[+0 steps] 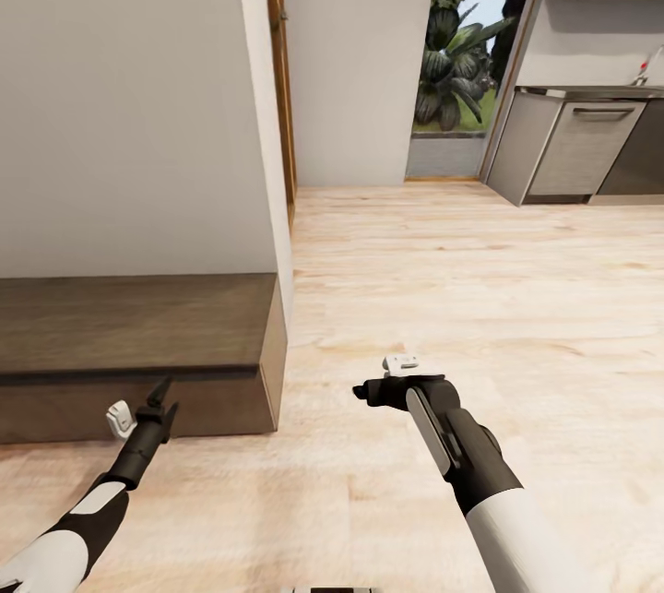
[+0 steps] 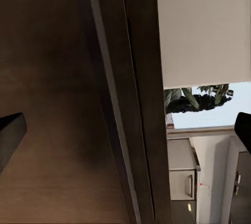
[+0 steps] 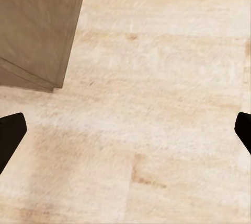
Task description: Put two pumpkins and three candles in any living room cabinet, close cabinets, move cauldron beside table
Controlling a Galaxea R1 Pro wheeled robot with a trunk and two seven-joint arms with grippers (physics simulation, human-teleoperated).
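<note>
The low dark wooden cabinet (image 1: 138, 335) stands against the white wall (image 1: 120, 95) at the robot's left, its top bare and its front looking shut, and the robot seems to have drawn up to its end so the doors come within reach. The left gripper (image 1: 159, 401) hangs just before the cabinet's front edge with its fingers spread and nothing held. The right gripper (image 1: 361, 392) hovers over the bare wooden floor (image 1: 480, 298), likewise apart and empty, probably kept clear.
</note>
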